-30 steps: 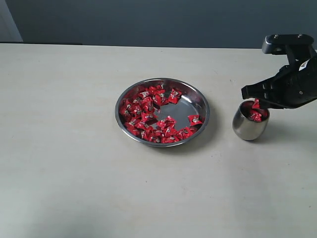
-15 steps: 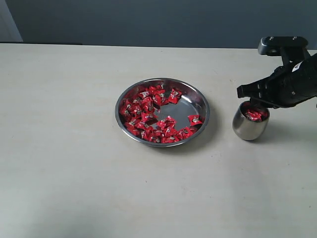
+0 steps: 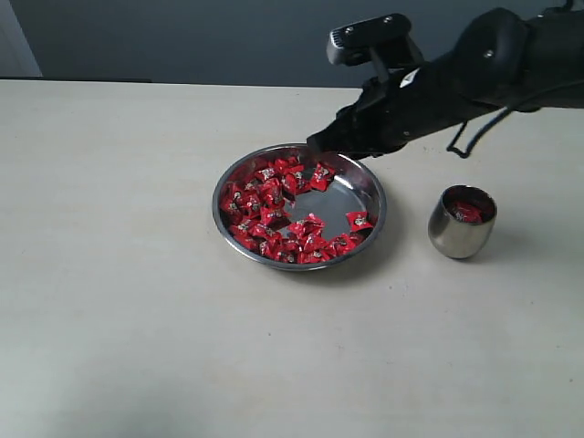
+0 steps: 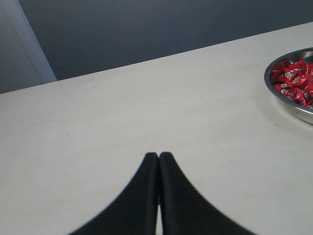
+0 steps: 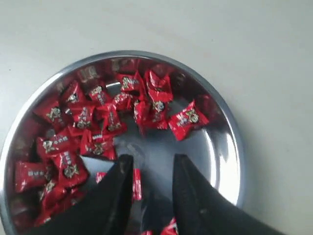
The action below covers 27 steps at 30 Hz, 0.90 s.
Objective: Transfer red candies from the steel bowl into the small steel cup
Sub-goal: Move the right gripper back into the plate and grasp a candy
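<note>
Red candies in two places
The left pincer is shut over the desk. Most are piled in the steel bowl, the right pincer is held open (and empty) above it, and a few are seen in the small steel cup.

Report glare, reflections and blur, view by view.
Exterior view: even light, soft shadows; the steel bowl mirrors pale light in its bare bottom. Right wrist view: glare streaks the bowl's wall, and the right gripper looks soft, featureless black. Left wrist view: the left gripper is a black silhouette; the red candies look sharp.
</note>
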Each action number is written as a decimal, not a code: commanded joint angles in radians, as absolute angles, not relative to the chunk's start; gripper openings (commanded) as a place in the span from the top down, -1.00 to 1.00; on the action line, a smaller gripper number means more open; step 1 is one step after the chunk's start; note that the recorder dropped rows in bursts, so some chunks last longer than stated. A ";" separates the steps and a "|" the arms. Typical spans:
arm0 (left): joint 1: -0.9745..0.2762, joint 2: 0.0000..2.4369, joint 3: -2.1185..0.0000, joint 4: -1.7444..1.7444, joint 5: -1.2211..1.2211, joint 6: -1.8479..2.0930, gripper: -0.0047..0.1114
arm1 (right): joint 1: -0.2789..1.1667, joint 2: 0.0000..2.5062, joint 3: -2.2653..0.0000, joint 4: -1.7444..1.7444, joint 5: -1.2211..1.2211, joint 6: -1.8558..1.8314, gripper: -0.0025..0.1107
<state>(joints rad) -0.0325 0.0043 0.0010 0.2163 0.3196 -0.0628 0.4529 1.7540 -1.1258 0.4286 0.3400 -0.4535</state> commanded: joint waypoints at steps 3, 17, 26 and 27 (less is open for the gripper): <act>-0.033 0.000 0.000 0.219 0.313 -0.068 0.91 | 0.459 1.943 -1.338 0.432 0.436 -0.469 0.05; -0.033 0.000 0.000 0.219 0.313 -0.068 0.91 | 0.461 2.193 -1.546 0.503 0.513 -0.469 0.11; -0.033 0.000 0.000 0.219 0.313 -0.068 0.91 | 0.488 2.259 -1.609 0.506 0.517 -0.469 0.11; -0.033 0.000 0.000 0.219 0.313 -0.068 0.91 | 0.490 2.268 -1.614 0.506 0.520 -0.469 0.13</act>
<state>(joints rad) -0.0325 0.0043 0.0010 0.2163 0.3196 -0.0628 0.4832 2.2504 -1.5942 0.5064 0.5103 -0.4620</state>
